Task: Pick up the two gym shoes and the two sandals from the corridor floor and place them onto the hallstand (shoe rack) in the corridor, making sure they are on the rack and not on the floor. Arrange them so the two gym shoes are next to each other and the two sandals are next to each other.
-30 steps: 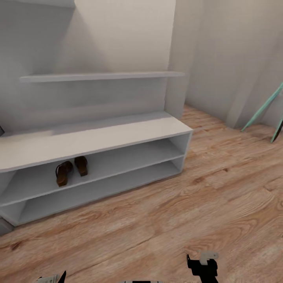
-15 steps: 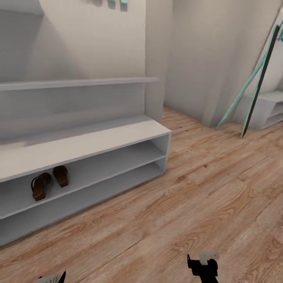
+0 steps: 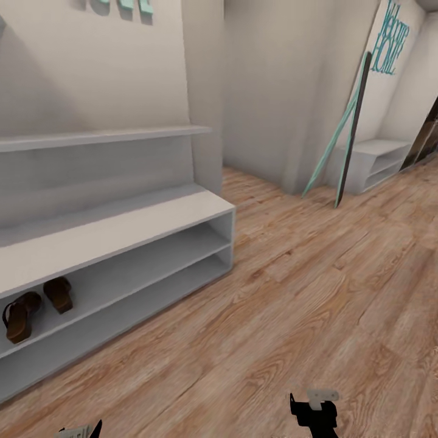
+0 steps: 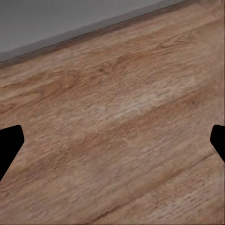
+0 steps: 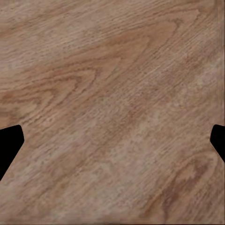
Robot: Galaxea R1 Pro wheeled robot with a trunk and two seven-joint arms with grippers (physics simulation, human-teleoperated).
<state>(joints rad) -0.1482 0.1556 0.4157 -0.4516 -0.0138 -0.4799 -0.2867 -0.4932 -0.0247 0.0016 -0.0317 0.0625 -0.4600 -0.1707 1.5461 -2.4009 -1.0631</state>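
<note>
The two brown sandals (image 3: pixel 18 316) (image 3: pixel 59 294) lie side by side on the upper open shelf of the pale grey hallstand (image 3: pixel 121 228), at the head view's left edge. The gym shoes are out of view. Wood-grain corridor floor (image 3: pixel 304 292) spreads out in front of the stand. My left gripper (image 4: pixel 112 145) is open over bare planks near a grey base edge. My right gripper (image 5: pixel 112 145) is also open over bare floor, with nothing between its fingers. Parts of both arms (image 3: pixel 313 413) (image 3: pixel 79 432) poke in at the head view's bottom edge.
A floating shelf (image 3: pixel 103 137) hangs above the stand, ending at a wall corner (image 3: pixel 204 91). A teal-framed panel (image 3: pixel 348 140) leans on the far wall beside a small grey shelf unit (image 3: pixel 374 161). Teal lettering (image 3: pixel 389 45) is on the wall.
The head camera has turned right, so the hallstand and sandals have slid to the picture's left and the far corner has come into view. Both arms keep their places in the picture.
</note>
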